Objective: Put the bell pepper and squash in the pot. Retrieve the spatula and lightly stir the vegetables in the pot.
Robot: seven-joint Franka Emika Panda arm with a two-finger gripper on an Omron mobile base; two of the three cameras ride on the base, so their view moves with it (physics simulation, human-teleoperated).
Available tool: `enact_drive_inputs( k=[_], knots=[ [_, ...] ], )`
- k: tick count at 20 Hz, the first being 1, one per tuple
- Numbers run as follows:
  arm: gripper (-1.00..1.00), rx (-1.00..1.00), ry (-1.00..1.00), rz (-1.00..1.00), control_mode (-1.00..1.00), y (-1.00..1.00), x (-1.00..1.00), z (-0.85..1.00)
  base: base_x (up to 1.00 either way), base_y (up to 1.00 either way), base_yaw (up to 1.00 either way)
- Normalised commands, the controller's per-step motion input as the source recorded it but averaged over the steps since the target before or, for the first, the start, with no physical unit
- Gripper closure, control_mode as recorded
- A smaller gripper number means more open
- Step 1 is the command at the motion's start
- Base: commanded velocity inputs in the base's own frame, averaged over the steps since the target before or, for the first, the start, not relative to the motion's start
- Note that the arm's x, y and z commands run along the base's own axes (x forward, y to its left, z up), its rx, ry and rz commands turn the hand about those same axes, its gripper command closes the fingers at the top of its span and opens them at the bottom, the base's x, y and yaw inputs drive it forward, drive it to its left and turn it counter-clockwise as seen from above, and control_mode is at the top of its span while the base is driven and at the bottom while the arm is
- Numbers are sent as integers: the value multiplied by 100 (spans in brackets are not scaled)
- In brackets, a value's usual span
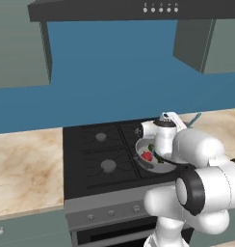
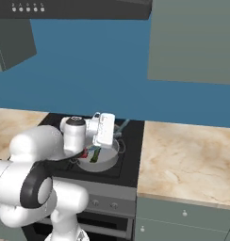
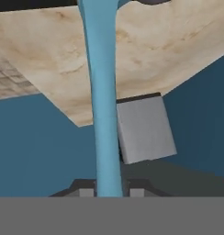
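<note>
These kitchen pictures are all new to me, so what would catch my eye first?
First the big white robot arm, bent over the black stove between marble counters. Its gripper is shut on a teal spatula, whose handle runs up the middle of the hand view. Below it on the stove sits a grey pot with the red bell pepper and the dark green squash inside.

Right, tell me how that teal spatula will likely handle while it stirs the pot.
The spatula looks like a thin, straight, rigid bar, so probably stiff and light. Its smooth narrow handle sits between the shut gripper tips, so it may pivot or slip under sideways load. The red bell pepper in the pot looks rounded and may roll when nudged.
</note>
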Motion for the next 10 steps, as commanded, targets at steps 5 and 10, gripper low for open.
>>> enact_drive_inputs(
  k=[5,10],
  knots=[
    [100,0,-1,3,-100,33,6,11,0,0,0],
    [100,6,-4,3,-100,8,44,33,0,0,0]
  ],
)
